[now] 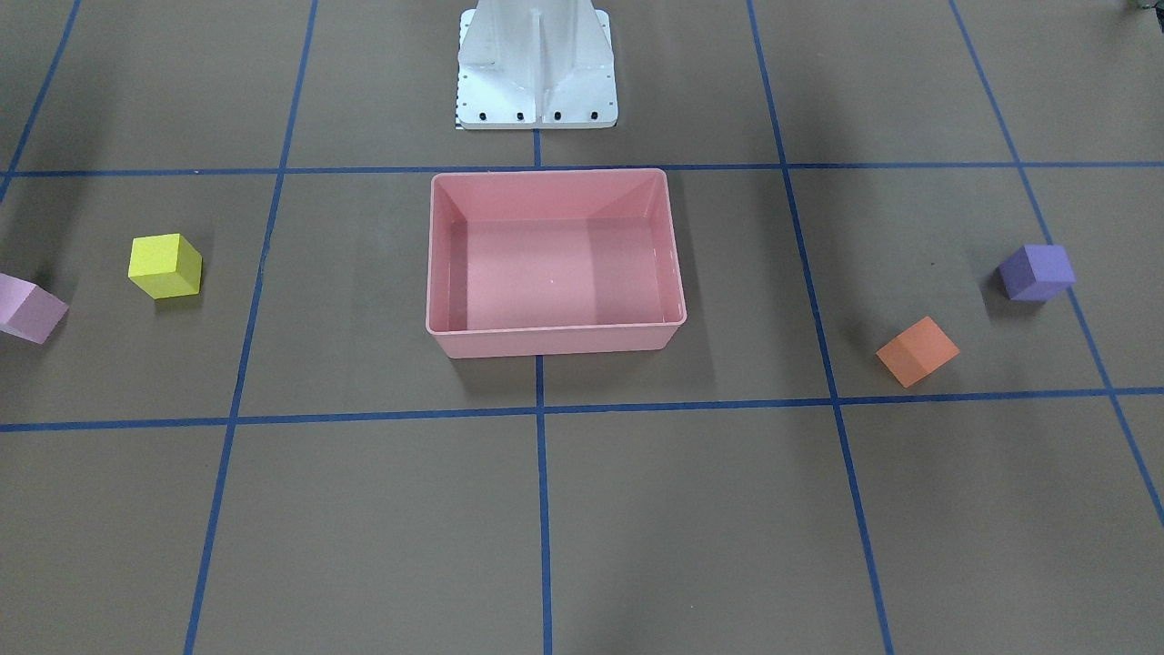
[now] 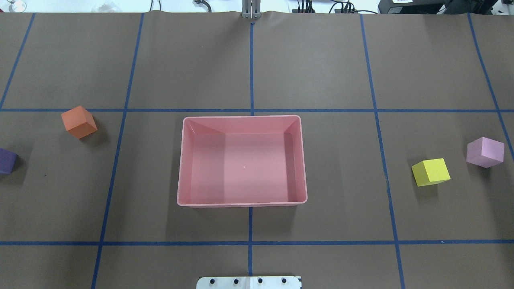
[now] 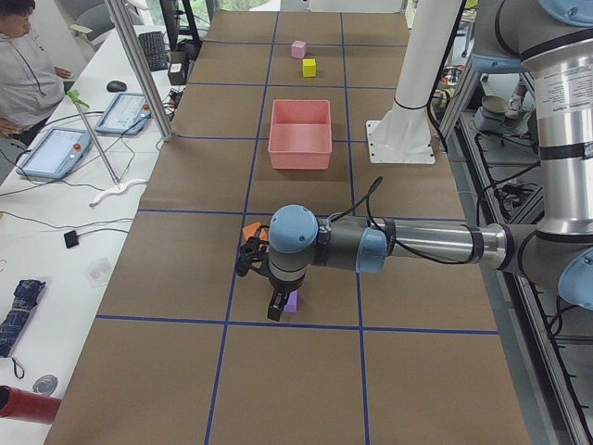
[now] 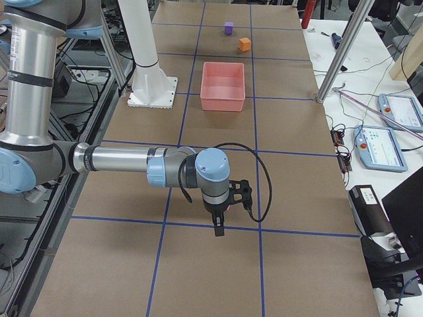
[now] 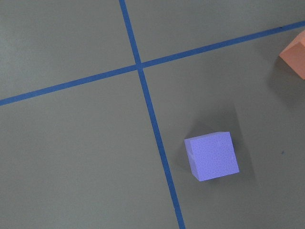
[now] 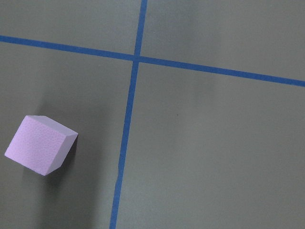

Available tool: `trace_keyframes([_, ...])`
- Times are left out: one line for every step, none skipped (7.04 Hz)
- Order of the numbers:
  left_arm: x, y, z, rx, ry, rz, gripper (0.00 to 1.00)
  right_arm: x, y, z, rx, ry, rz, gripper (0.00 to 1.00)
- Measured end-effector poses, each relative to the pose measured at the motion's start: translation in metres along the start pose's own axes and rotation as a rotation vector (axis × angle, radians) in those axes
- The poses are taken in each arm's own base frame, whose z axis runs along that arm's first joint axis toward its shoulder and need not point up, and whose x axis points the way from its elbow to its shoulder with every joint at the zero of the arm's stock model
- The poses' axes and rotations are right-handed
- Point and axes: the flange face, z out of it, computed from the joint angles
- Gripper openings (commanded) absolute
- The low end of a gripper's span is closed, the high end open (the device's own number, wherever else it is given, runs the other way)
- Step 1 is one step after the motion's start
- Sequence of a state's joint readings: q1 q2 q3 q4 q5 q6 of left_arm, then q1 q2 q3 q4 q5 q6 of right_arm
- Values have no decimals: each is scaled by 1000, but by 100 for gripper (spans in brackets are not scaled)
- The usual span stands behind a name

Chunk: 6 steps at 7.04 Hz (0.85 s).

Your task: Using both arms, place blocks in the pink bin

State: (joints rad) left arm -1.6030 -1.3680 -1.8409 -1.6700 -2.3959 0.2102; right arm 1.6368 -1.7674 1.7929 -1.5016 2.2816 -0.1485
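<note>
The pink bin (image 1: 555, 341) sits empty at the table's centre. On my left side lie the orange block (image 2: 79, 122) and the purple block (image 2: 7, 160). The left wrist view looks straight down on the purple block (image 5: 211, 155). On my right side lie the yellow block (image 2: 430, 171) and the light pink-lilac block (image 2: 485, 151); the lilac block (image 6: 40, 144) shows in the right wrist view. The left gripper (image 3: 276, 301) hangs high above the purple block, the right gripper (image 4: 219, 228) hangs above the brown table. Both appear only in side views, and they are open.
The white base pedestal (image 1: 536, 68) stands just behind the bin. Blue tape lines grid the brown table. A side desk with tablets (image 3: 56, 148), cables and a seated person (image 3: 23, 65) runs along the operators' side, with metal posts (image 3: 139, 65) at the table edge.
</note>
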Motion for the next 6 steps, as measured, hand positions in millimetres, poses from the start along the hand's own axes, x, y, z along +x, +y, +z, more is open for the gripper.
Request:
trace_keyframes([5, -12, -7, 58, -14, 63, 100, -3, -7, -3, 52, 3, -43, 100])
trace_keyframes([9, -35, -15, 127, -28, 136, 100, -7, -14, -6, 103, -18, -86, 100])
trace_keyframes([11, -61, -18, 170, -30, 181, 100, -11, -17, -6, 127, -50, -106, 100])
trace_keyframes([16, -83, -19, 190, -21, 215, 100, -13, -19, -7, 138, -67, -112, 100])
trace_keyframes([27, -100, -18, 202, -12, 252, 100, -15, -22, -9, 147, -74, -115, 100])
trace_keyframes([49, -119, -5, 196, 7, 314, 100, -17, -25, -10, 159, -77, -125, 100])
